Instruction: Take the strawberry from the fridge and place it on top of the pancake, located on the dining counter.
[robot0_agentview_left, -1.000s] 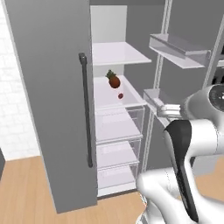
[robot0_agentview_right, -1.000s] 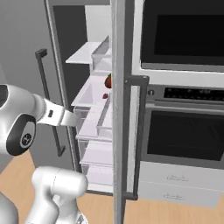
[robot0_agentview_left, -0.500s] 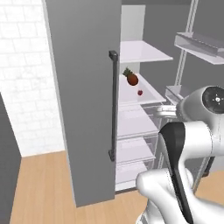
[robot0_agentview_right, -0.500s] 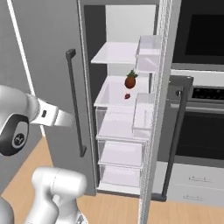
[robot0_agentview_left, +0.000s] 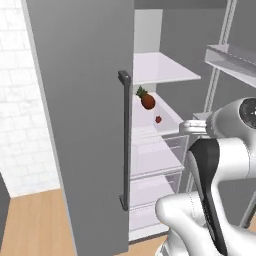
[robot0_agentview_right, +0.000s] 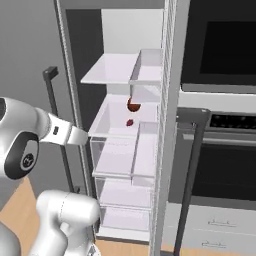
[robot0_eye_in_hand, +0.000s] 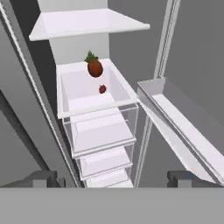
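The fridge (robot0_agentview_left: 85, 100) stands open, its grey door with a dark bar handle (robot0_agentview_left: 125, 140) swung to my right. The strawberry (robot0_eye_in_hand: 102, 89), tiny and red, lies on a white middle shelf (robot0_eye_in_hand: 87, 103), in front of a larger orange-brown fruit with a green top (robot0_eye_in_hand: 94, 66). Both base views also show the strawberry (robot0_agentview_left: 158, 119) (robot0_agentview_right: 129, 122) on that shelf. My gripper (robot0_eye_in_hand: 113, 179) is open, well short of the shelf, with nothing between its fingertips (robot0_eye_in_hand: 43, 178). The hand (robot0_agentview_right: 75, 135) points toward the fridge interior. The pancake and the dining counter are out of view.
The right fridge door with its shelf bins (robot0_eye_in_hand: 175, 113) juts out close on the right of the hand. Clear drawers (robot0_eye_in_hand: 103, 131) sit below the fruit shelf, and another white shelf (robot0_eye_in_hand: 83, 22) is above. A black wall oven (robot0_agentview_right: 220, 125) stands to the right of the fridge.
The whole picture has shifted: the base has driven, and the open fridge now sits closer and more head-on. The fruits have not moved on their shelf. The gripper stays open.
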